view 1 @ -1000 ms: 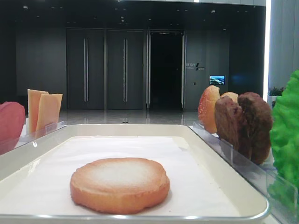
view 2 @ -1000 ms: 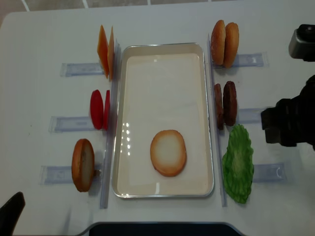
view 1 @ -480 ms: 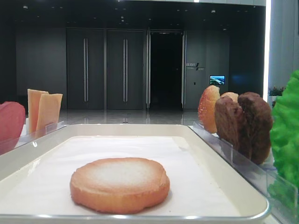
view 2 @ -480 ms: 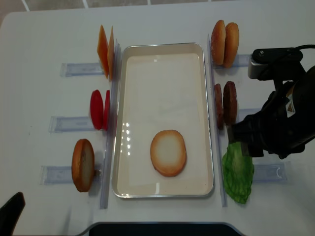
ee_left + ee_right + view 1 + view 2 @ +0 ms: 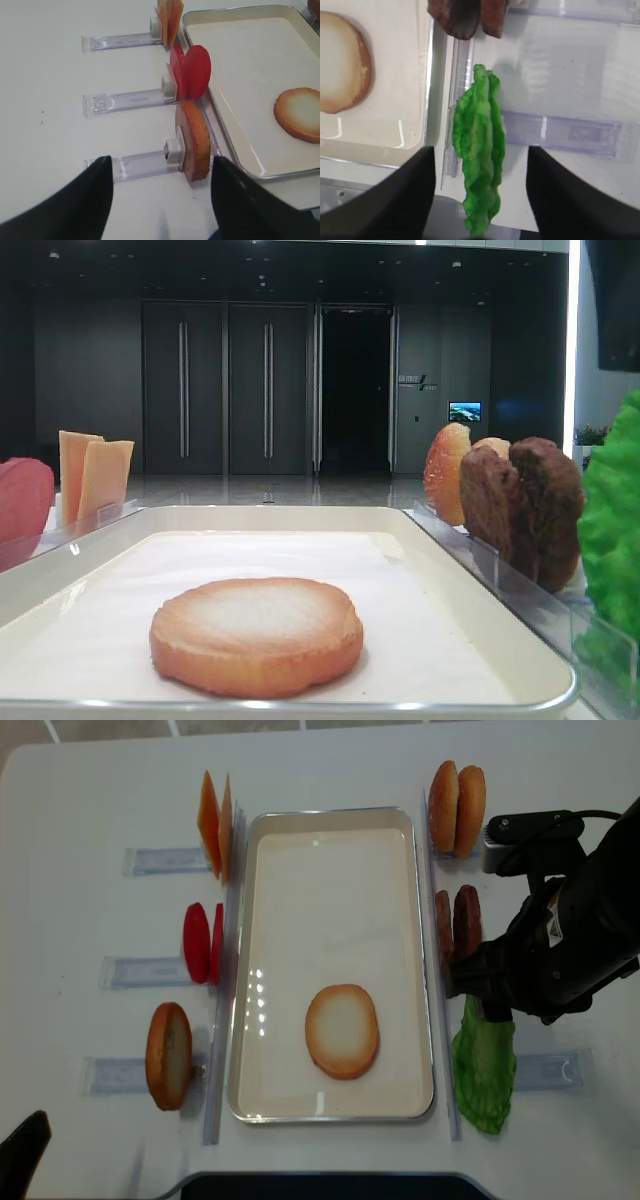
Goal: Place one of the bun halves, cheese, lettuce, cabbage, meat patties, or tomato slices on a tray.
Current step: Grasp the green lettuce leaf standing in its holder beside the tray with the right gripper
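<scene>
One bun half (image 5: 342,1030) lies flat on the white tray (image 5: 330,820). In the right wrist view my right gripper (image 5: 481,167) is open, its dark fingers (image 5: 400,200) either side of the upright green lettuce (image 5: 479,150) without touching it. From above, the right arm (image 5: 560,940) hangs over the lettuce (image 5: 484,1075), just below the meat patties (image 5: 458,925). My left gripper (image 5: 161,167) is open and empty above the table, near a bun half (image 5: 194,140) standing in its holder.
Cheese (image 5: 215,825), red tomato slices (image 5: 203,942) and a bun half (image 5: 168,1055) stand in clear holders left of the tray. Two more bun halves (image 5: 457,808) stand at the back right. A clear holder rail (image 5: 560,132) lies beside the lettuce.
The right arm has come in from the right edge to hang over the lettuce. Its jaws stay equally wide. The bun half on the tray has not moved.
</scene>
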